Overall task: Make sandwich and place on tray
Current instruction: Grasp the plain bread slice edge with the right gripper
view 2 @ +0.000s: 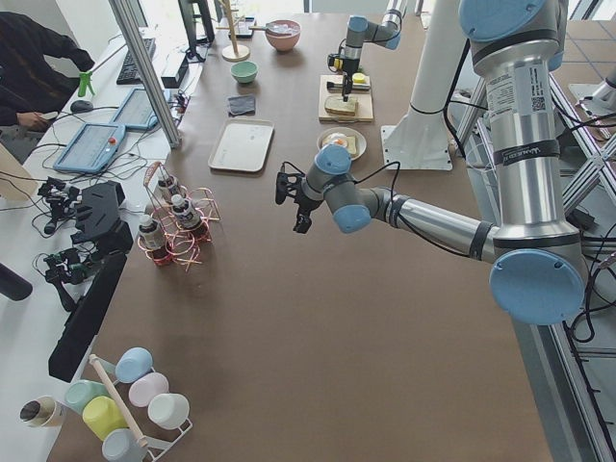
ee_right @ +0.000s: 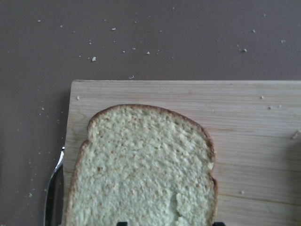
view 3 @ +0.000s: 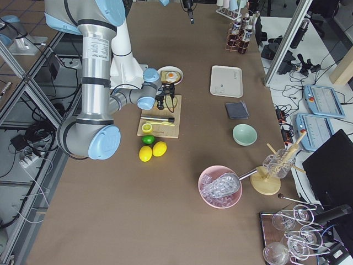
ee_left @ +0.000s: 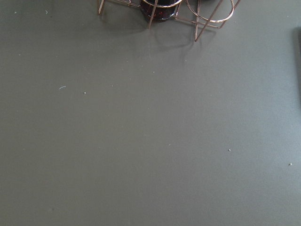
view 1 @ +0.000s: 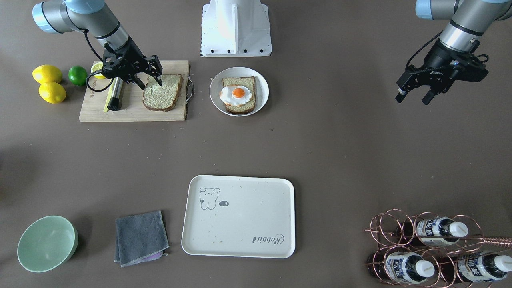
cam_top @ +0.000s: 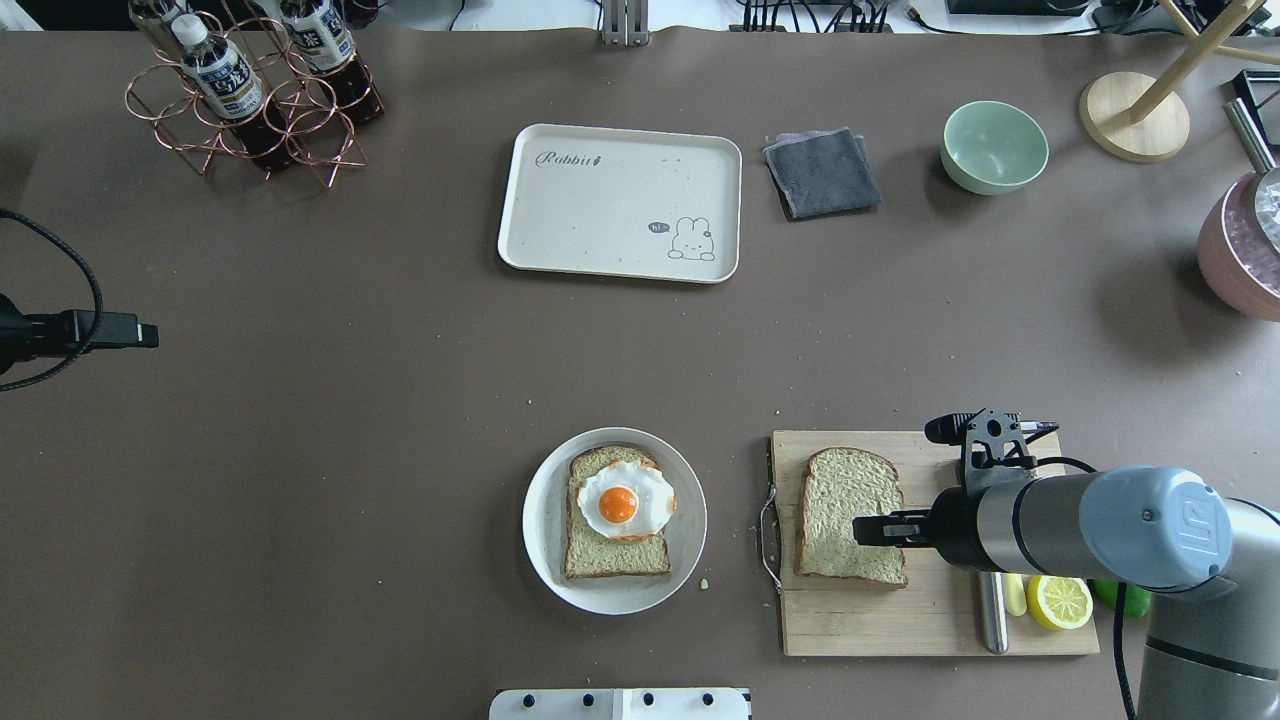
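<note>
- The bare bread slice (view 1: pixel 162 93) lies flat on the wooden cutting board (view 1: pixel 132 112). It sits near the board's end that is closest to the white plate (view 1: pixel 262 94).
- My right gripper (view 1: pixel 151 83) is over the edge of that slice nearest the knife. Its fingers are partly open and hold nothing. I cannot tell if they touch the bread.
- The other bread slice (view 1: pixel 240 108) lies on the white plate, just beside the board. The fried egg (view 1: pixel 236 95) sits on top of it, yolk up.
- The tray (view 1: pixel 240 216) lies across the table from the plate, well apart from it, with no food on it.
- My left gripper (view 1: pixel 412 99) hangs over bare table, far from the food. Its fingers are apart and hold nothing.
- A knife (view 1: pixel 114 96) and a lemon half (view 1: pixel 97 70) are on the board too. Two lemons (view 1: pixel 47 74) and a lime (view 1: pixel 77 75) lie next to it.
- The table (view 1: pixel 340 160) is brown with small crumbs on it.
- A grey cloth (view 1: pixel 141 237) and a green bowl (view 1: pixel 47 243) are near the tray. A copper rack of bottles (view 1: pixel 436 248) stands at the far corner on my left.
</note>
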Motion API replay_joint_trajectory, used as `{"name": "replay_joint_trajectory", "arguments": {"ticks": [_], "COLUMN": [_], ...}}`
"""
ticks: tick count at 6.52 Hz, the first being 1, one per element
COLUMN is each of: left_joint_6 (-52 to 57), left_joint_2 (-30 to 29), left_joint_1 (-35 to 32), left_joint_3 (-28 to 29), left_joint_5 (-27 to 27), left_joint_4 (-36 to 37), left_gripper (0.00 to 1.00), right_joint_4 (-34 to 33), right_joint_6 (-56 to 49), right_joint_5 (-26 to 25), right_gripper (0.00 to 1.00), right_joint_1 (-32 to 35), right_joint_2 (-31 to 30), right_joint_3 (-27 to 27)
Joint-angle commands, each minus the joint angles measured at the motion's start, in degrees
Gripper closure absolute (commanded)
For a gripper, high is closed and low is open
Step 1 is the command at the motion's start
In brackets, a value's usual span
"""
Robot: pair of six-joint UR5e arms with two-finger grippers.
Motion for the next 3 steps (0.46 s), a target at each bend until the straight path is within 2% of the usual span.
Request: {"name": "replay_joint_trajectory", "arguments": {"ticks": [1, 2, 3], "left_joint_6": [-0.04, 0.05, -0.04], "left_joint_2": [-0.08, -0.17, -0.17], "left_joint_1": [-0.03, -0.03, -0.03], "left_joint_3": [0.07, 0.07, 0.07], "left_joint_5": [0.03, 0.03, 0.03], "left_joint_4": [0.01, 0.01, 0.01], "left_gripper": [0.02, 0.02, 0.02], "right_joint_4": [-0.09, 0.0, 0.0], "right_joint_6": [0.0, 0.0, 0.18], "right_joint_5": [0.16, 0.25, 0.34], "right_gripper": [0.32, 0.32, 0.37], "right_joint_1": [0.02, 0.2, 0.9], "right_joint_2": [0.0, -0.09, -0.44], "right_joint_3": [-0.25, -0.08, 0.19]}}
